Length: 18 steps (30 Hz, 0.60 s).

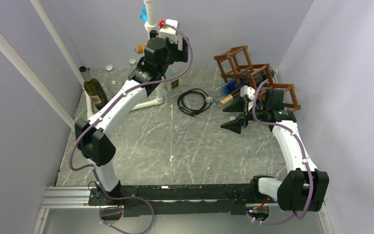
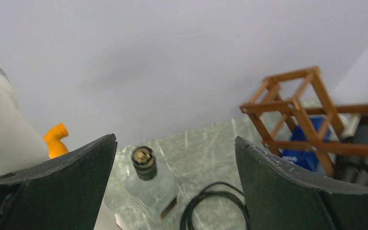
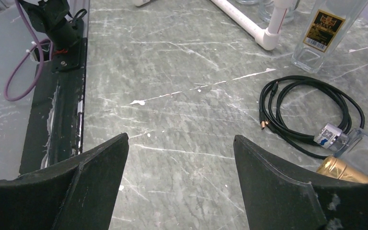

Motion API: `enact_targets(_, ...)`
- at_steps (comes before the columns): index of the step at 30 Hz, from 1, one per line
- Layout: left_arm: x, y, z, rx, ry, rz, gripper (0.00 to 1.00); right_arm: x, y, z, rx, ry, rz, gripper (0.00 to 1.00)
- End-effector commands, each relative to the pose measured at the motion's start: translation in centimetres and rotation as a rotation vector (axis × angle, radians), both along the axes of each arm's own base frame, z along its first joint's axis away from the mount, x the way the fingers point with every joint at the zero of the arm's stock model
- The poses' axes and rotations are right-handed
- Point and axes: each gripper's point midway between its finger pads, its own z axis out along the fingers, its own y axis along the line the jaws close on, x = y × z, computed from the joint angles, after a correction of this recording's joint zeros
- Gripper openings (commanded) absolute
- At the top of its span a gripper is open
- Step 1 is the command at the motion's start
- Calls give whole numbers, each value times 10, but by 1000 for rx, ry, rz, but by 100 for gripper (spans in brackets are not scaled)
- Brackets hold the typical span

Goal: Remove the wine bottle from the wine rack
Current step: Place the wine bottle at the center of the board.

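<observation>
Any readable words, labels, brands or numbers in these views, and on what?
Nothing can be read in any view.
Clear square bottle: black-and-gold label with an emblem and a barcode, lettering too blurred to read.
Small silver cylinder: blue mark, illegible.
Dark bottle: pale label, too small to read.

The wine bottle (image 1: 228, 89) seemingly lies in the wine rack (image 2: 291, 103), cable (image 1: 193, 101) to its left.
</observation>
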Motion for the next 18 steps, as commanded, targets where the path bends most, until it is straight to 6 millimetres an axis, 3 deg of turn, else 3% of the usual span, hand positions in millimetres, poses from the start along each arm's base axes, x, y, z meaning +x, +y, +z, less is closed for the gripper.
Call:
enact_targets(1, -48, -13, 31, -14, -58, -222, 99, -2, -2, 5, -9, -72, 8, 83)
enact_targets(7, -96, -18, 24, -15, -34, -395, 99, -3, -6, 4, -20, -96, 5, 84)
enact_targets(12, -128, -15, 2, -19, 46, -499, 100, -2, -11, 1, -57, -134, -3, 84)
enact_targets(18, -157, 6, -21, -24, 90, -512, 100, -3, -17, 4, -116, -175, -5, 84)
